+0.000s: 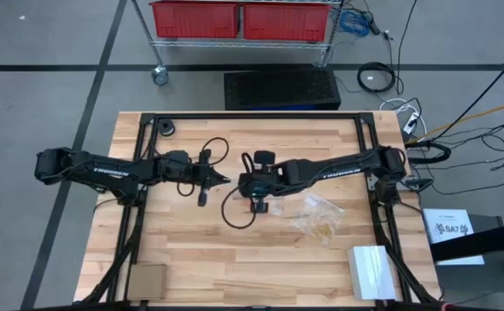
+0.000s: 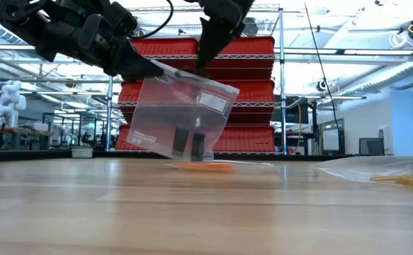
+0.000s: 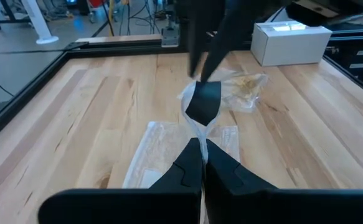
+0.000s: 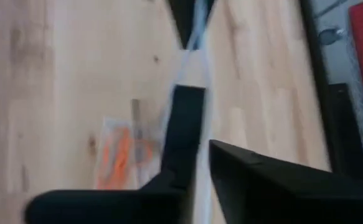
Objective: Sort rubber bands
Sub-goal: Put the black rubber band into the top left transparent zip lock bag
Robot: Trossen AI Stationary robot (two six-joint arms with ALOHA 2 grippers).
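Clear plastic hangs between your two arms: the left gripper [image 2: 146, 69] reaches in from the left, clenched on the top edge of the bag [image 2: 181, 117], lifted off the table [image 2: 206, 212]. Your right gripper [image 2: 205, 60] points steeply down at the same edge; whether it grips I cannot tell. Orange rubber bands [image 2: 205, 166] lie on the wood beneath the bag.
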